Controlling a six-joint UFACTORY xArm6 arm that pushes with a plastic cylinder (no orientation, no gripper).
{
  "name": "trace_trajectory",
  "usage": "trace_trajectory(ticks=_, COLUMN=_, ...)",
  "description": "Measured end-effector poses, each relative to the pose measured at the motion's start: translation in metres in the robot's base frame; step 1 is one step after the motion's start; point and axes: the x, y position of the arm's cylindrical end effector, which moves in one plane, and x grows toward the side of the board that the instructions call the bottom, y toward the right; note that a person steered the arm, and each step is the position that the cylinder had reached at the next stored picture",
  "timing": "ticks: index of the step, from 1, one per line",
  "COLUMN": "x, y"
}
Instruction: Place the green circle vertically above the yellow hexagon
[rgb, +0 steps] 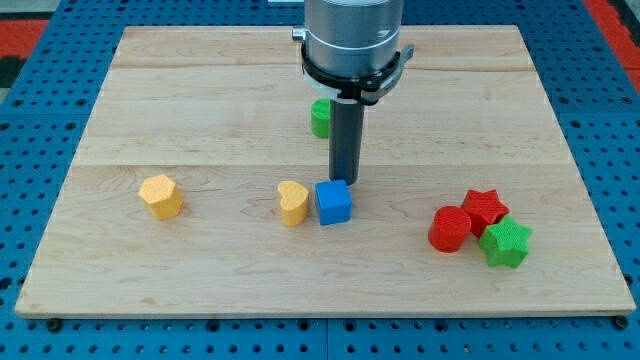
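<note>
Blocks are scattered across the wooden board (200, 110), and the one you care about, the green circle (320, 118), sits near the view's top centre, partly hidden behind the arm's grey housing (352, 40) and the dark rod. Only its left part shows, so you cannot tell whether the rod touches it. Your target, the yellow hexagon (161, 196), lies well apart at the view's left, lower on the board than the circle. So the circle already stands higher in the view but far to the right of the hexagon; you would judge that it must travel leftward to sit straight above it.

My tip (346, 181) rests just above the blue cube (333, 202), touching or nearly so, with the yellow heart (292, 203) just beside that cube on its left. That puts the tip below and slightly right of the circle, a fair spot from which to come round its right side and push left. There are no jaws on this rig, only the rod, so nothing is open or clamped.

At the view's lower right the red cylinder (450, 228), red star (485, 208) and green star (505, 243) huddle touching, well clear of any likely path
</note>
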Motion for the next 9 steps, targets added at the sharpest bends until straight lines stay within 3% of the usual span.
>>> trace_trajectory(ticks=3, x=0.001, y=0.011)
trace_trajectory(ticks=4, x=0.051, y=0.038)
trace_trajectory(ticks=5, x=0.094, y=0.027)
trace_trajectory(ticks=6, x=0.094, y=0.000)
trace_trajectory(ticks=7, x=0.068, y=0.056)
trace_trajectory(ticks=9, x=-0.077, y=0.072)
